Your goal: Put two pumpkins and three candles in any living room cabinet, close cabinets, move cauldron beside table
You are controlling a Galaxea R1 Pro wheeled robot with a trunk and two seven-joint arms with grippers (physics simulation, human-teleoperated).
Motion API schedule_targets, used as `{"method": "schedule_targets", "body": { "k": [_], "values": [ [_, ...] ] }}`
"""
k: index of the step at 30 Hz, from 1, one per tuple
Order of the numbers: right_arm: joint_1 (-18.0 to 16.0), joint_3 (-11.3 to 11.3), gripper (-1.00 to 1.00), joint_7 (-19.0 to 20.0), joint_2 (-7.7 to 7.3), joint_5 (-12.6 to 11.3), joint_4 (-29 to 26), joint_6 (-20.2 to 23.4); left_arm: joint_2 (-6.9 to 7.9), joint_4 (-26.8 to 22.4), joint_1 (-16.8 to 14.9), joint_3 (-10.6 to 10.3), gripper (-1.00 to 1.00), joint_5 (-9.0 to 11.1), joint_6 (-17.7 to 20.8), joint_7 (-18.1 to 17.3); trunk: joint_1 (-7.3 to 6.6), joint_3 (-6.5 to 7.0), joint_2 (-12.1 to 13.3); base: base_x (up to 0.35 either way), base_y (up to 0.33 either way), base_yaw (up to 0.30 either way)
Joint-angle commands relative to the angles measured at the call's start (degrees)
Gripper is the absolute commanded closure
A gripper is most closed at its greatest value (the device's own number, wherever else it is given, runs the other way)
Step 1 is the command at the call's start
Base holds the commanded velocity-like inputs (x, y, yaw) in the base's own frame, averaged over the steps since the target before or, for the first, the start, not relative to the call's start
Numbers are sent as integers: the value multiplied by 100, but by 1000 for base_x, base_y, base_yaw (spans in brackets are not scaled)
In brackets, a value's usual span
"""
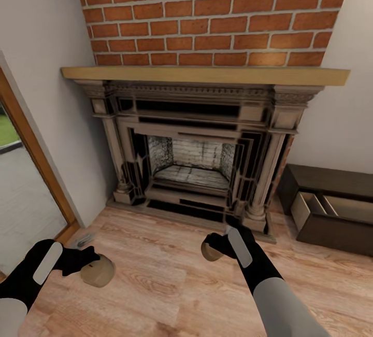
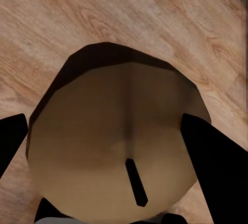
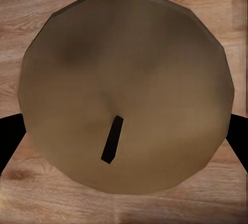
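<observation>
My left gripper [image 1: 88, 267] is shut on a beige-tan candle [image 1: 98, 270], held above the wood floor at the lower left. In the left wrist view that candle [image 2: 119, 141] shows its flat round top and dark wick between two black fingers [image 2: 217, 151]. My right gripper [image 1: 217, 248] is shut on a second candle [image 1: 211, 252] near the middle of the floor. The right wrist view has this candle [image 3: 126, 89] with its wick close up. The dark-brown cabinet [image 1: 331, 181] stands at the right with a drawer [image 1: 316, 207] pulled open, pale wood inside. The pumpkins are out of view.
An ornate grey fireplace surround [image 1: 202, 155] with a wooden mantel [image 1: 204, 74] and brick wall stands straight ahead. A wood-framed glass door [image 1: 26, 171] is at the left. A small grey object [image 1: 83, 240] lies on the floor near the door frame.
</observation>
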Motion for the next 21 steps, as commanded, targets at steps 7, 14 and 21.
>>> {"method": "schedule_targets", "body": {
  "k": [7, 14, 21],
  "values": [
    [2, 0, 100, 4, 0, -13, 0, -3, 0, -1, 0, 0, 100, 17, -1, 0, 0, 53, 0, 0, 0, -211],
    [2, -4, 100, 8, -3, -13, 0, -3, 0, -1, 0, 0, 100, 17, -1, 0, 0, 103, 0, 0, 0, -215],
    [3, -7, 100, 8, -8, -15, 0, -2, 0, -1, 0, 0, 100, 17, -1, 0, 0, 153, 0, 0, 0, -218]
  ]
}}
